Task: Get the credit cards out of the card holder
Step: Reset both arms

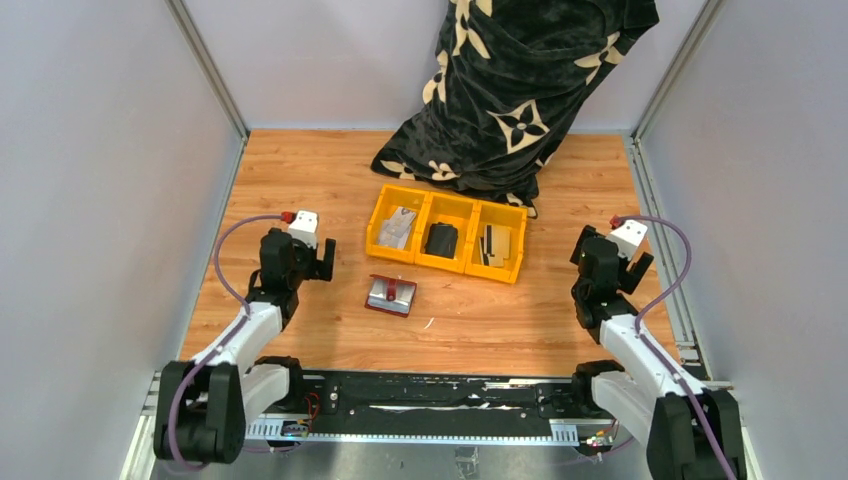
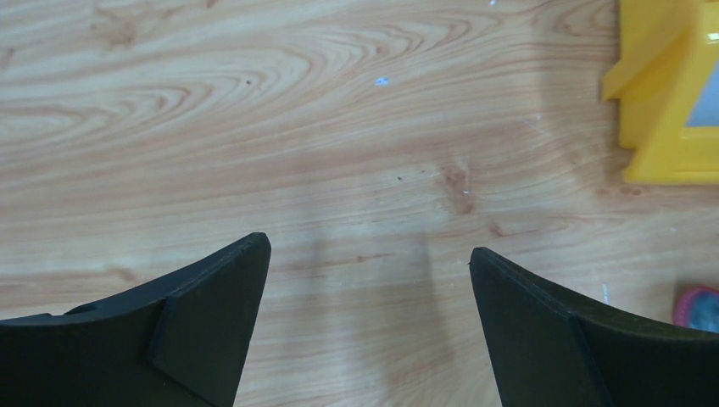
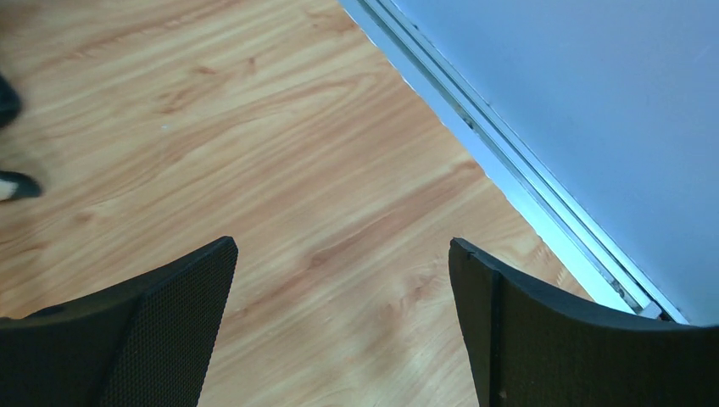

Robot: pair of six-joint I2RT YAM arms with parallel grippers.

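1. I take the yellow three-compartment plastic bin (image 1: 445, 263) in the middle of the wooden table top (image 1: 300, 160) as my landmark.
2. The small dark red folding card holder (image 1: 391, 294) lies closed just in front of the bin's left compartment, not touching it. Its silvery-grey outside faces up, with the red snap tab across the middle. I cannot tell whether a card is left inside it.
3. The thin flat credit cards are in the bin: a silvery-grey one (image 1: 398, 228) leans in the left compartment, and dark ones (image 1: 493, 243) stand in the right compartment. A bulky black object (image 1: 441, 239) fills the middle compartment.
4. My left gripper (image 2: 369, 250) hangs over bare wood to the left of the bin, with its jaws spread wide and nothing between them. The card holder lies apart from it, towards the bin's front. In the left wrist view only a red corner of it shows, at the lower right edge.
5. My right gripper (image 3: 343, 246) is to the right of the bin, beside the metal rail (image 3: 526, 182) at the wall. It is also spread wide and empty, well apart from the card holder.
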